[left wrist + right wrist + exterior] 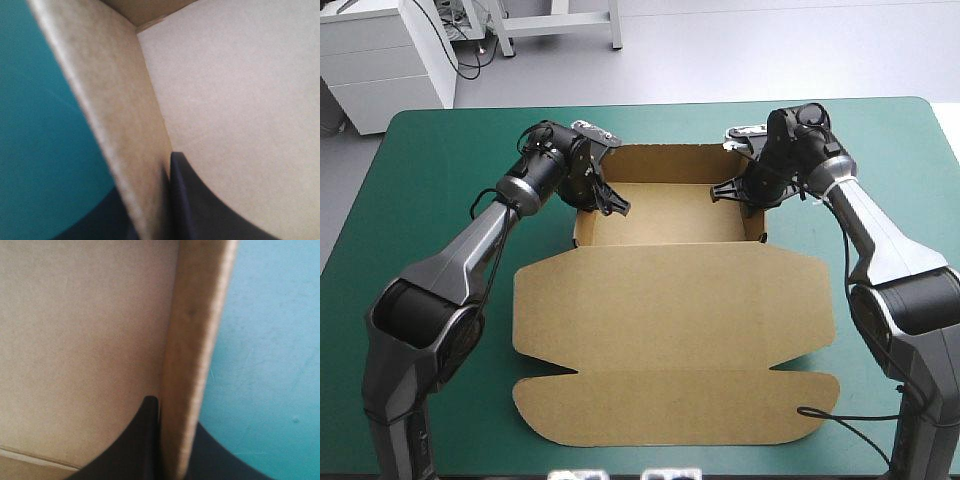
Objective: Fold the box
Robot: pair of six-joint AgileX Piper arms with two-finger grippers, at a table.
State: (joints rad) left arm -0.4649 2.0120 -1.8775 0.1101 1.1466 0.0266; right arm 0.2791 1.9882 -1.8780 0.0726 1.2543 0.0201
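left gripper is at the far-left part of the box, on the tray's left wall. in the left wrist view that wall runs between the two black fingers. one finger is inside against the wall, the other is outside over the teal-green cover. the fingers are all but closed with the board pinched between them, so it is clamped on the box. the left wall stands upright and meets the back wall at a corner ahead of the gripper.

the box sits mid-table and is brown. the far end is an open tray with its left, back and right walls raised. the lid lies flat on the cover, stretching toward the table's near edge. a crease with a notch at each side sets off a front flap with rounded corners. the lid is wider than the tray on both sides.

right gripper is at the far-right part, on the tray's right wall. the right wrist view shows the same picture mirrored: one finger inside the tray, the other outside over the cover, the upright wall squeezed between them. it is also clamped on the box. both arms reach in from the near corners, and the grippers face each other across the tray.
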